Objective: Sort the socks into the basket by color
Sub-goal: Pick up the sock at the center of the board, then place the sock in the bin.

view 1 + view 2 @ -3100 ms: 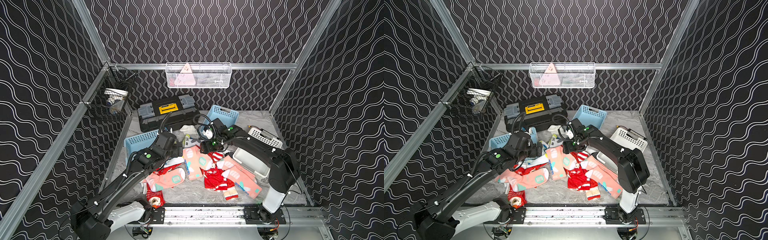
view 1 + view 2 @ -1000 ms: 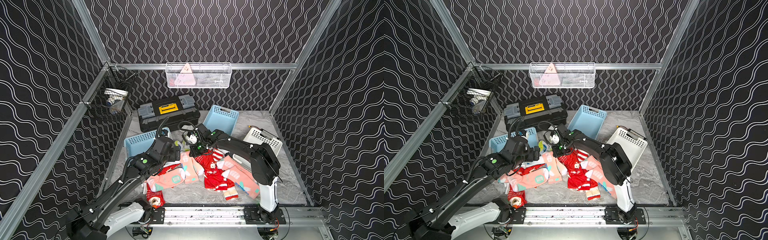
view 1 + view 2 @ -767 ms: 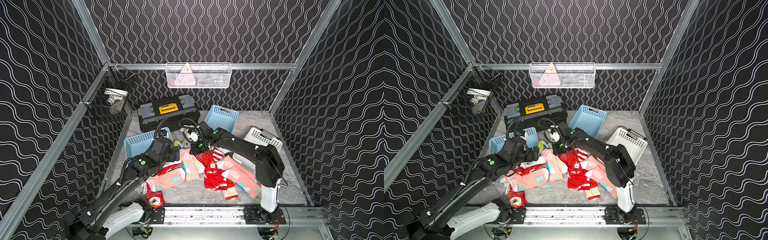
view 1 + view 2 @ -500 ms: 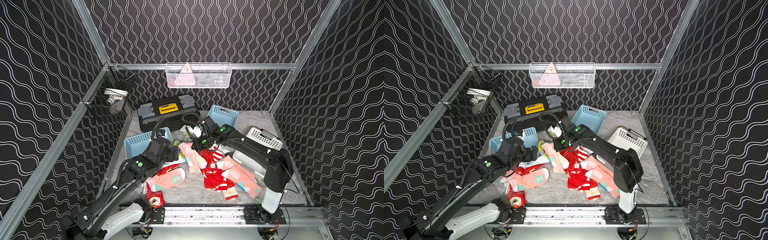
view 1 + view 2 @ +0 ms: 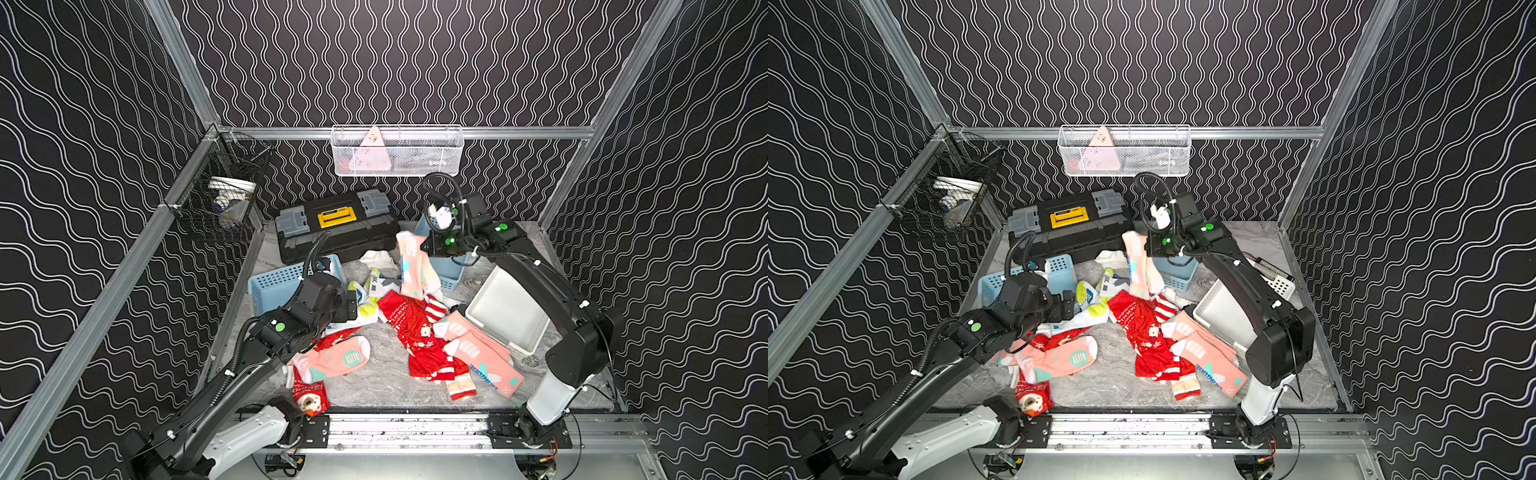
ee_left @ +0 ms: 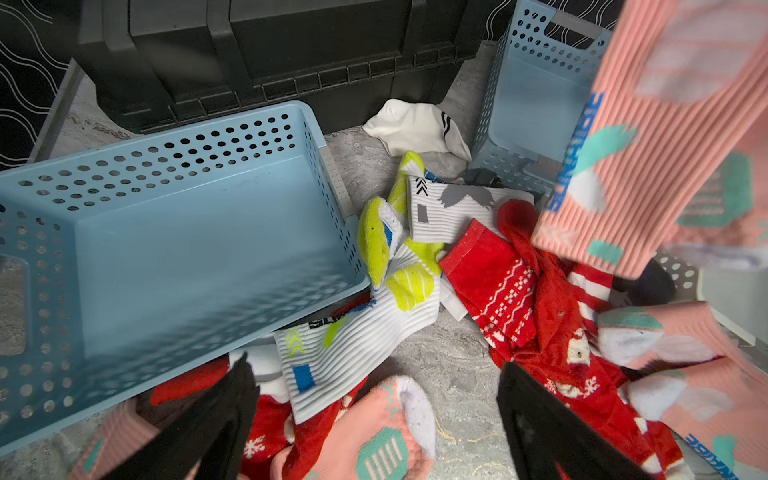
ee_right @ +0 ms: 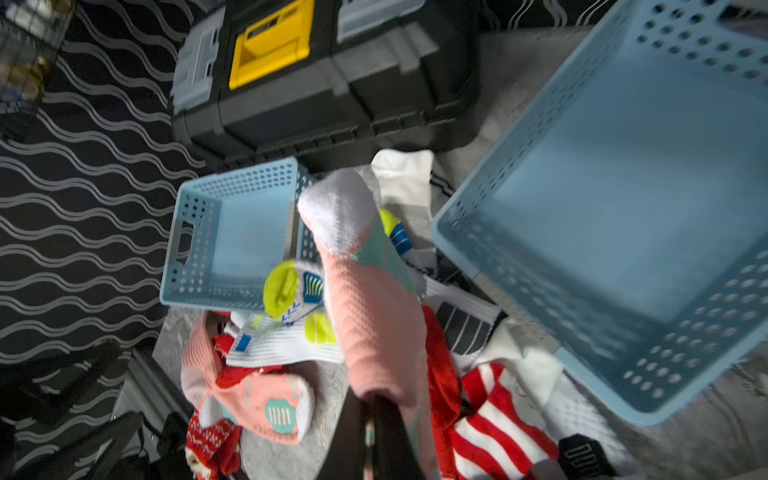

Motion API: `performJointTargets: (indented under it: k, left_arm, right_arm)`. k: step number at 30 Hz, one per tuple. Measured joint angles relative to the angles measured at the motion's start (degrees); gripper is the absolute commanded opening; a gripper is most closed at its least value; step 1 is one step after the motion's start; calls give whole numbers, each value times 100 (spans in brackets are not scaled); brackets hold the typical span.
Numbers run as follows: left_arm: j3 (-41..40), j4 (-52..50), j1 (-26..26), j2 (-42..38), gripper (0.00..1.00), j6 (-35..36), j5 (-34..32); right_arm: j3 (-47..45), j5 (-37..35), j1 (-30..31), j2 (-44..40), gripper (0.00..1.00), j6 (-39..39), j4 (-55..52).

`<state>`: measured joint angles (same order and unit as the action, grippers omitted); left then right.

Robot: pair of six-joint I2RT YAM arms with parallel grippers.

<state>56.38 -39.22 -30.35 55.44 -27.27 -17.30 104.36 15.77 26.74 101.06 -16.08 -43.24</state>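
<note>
Three baskets stand here: the near blue basket (image 5: 274,282), the far blue basket (image 5: 449,276) and the white basket (image 5: 503,316). At least four pink socks show. One of them, the held pink sock (image 5: 413,270), hangs nearly vertical, white toe down, above the sock pile (image 5: 411,324), pinched by the raised, bent-elbowed right gripper (image 5: 423,246). The left gripper (image 6: 374,365) hovers well above the pile, jaws wide and empty
</note>
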Motion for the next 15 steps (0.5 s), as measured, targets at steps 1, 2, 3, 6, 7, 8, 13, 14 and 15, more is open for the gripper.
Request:
performJointTargets:
  k: [1,2,3,6,7,8,13,14,15]
  left_arm:
    - [26,-22,0,31,95,2,22]
    - [37,-26,0,48,94,2,35]
    - [52,-50,0,68,94,2,59]
    - [111,-87,0,138,95,2,94]
    - [133,-92,0,164,94,4,107]
    - [142,-87,0,188,95,4,111]
    - [214,-98,0,304,94,15,186]
    - [219,-101,0,319,94,22,203]
    - [221,-101,0,334,94,22,219]
  right_arm:
    - [92,24,-155,76,0,-24,28]
    - [149,46,-267,136,0,-52,46]
    - [205,28,-417,219,0,-103,81]
    - [437,15,-789,516,0,-181,212]
    - [511,20,-881,627,0,-238,293]
    - [586,26,-951,737,0,-267,354]
    - [787,133,-1270,1259,0,-466,743]
    - [811,173,-1316,1357,0,-542,813]
    - [844,205,-1360,1456,0,-573,883]
